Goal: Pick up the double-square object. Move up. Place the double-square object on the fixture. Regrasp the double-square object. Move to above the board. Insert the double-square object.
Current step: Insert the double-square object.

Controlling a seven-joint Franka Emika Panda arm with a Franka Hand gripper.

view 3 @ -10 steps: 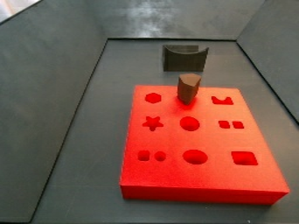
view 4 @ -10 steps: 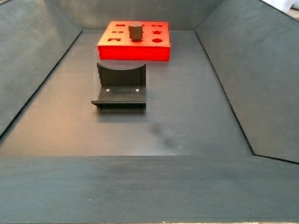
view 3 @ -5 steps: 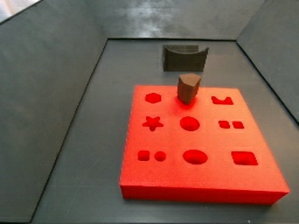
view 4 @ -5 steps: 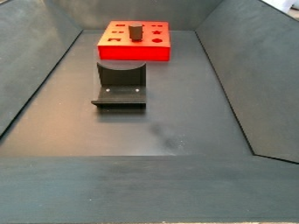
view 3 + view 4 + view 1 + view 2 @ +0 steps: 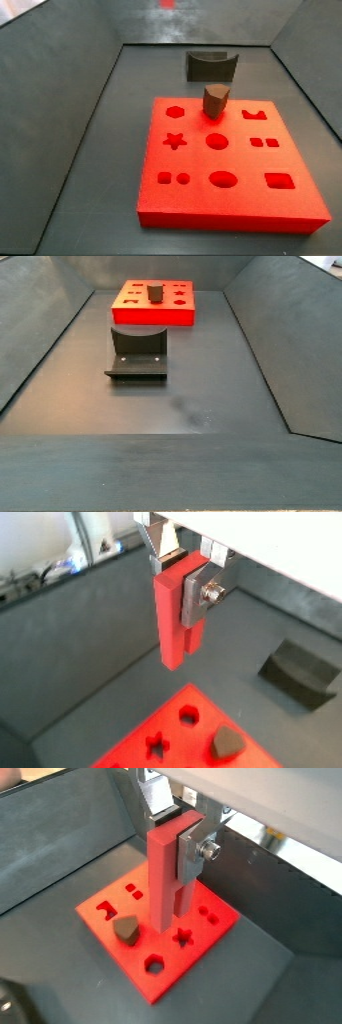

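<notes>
Currently catalogued: hand point(image 5: 182, 574), high above the surface, out of both side views except perhaps a small red fleck at the top edge of one. Its silver fingers point(image 5: 201, 846) are pinching the double-square object point(image 5: 166, 873) near its upper end, so the long red block hangs straight down, end first; judged, this suits lowering it endwise into a hole.

Board point(image 5: 227, 162): flat on the dark floor of the bin, cut-outs facing up, seen below the block in both wrist views. A brown peg point(image 5: 215, 99) stands upright in one hole near the board's far edge.

Fixture point(image 5: 138, 352): dark block on a base plate, just beside the board, carrying nothing.

Stage, as a judgement: the block is aloft over the board region, not yet in any hole. The paired-square hole point(image 5: 265, 142) looks the match; alignment over it cannot be confirmed.
</notes>
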